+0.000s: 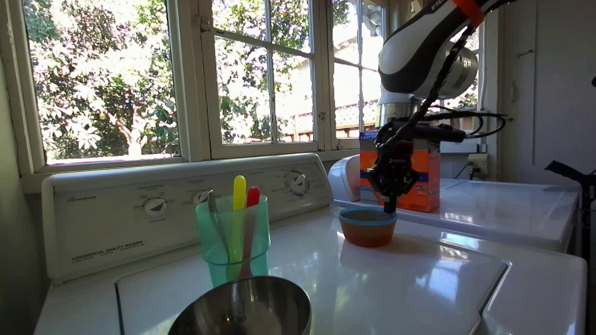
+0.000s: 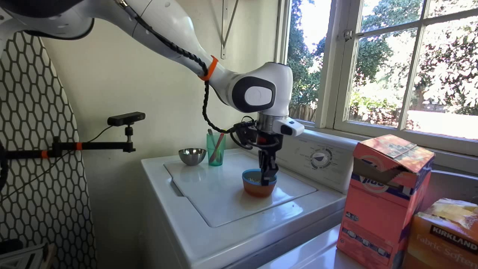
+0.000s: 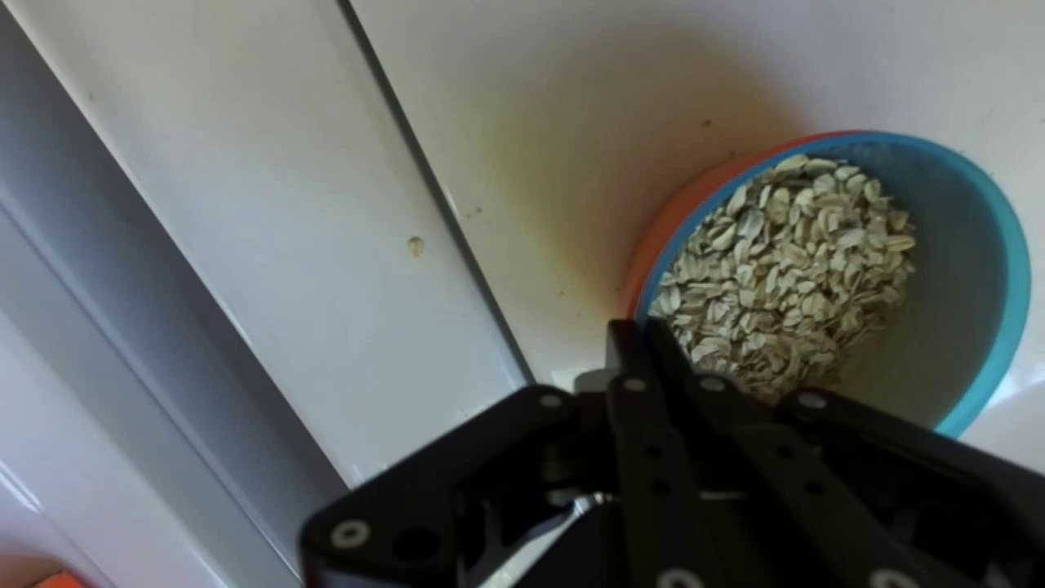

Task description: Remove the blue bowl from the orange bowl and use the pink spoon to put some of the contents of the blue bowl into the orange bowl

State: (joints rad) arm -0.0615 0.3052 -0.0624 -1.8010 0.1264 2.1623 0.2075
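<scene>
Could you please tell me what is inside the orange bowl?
Inside the orange bowl is nested the blue bowl, holding pale oat-like flakes. Anything between the two bowls is covered and cannot be seen.

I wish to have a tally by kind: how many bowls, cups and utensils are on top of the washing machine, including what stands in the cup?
Bowls: 3 (blue bowl, orange bowl, steel bowl)
Cups: 1 (green cup)
Utensils: 3 (pink spoon, yellow utensil, grey utensil)
Total: 7
</scene>
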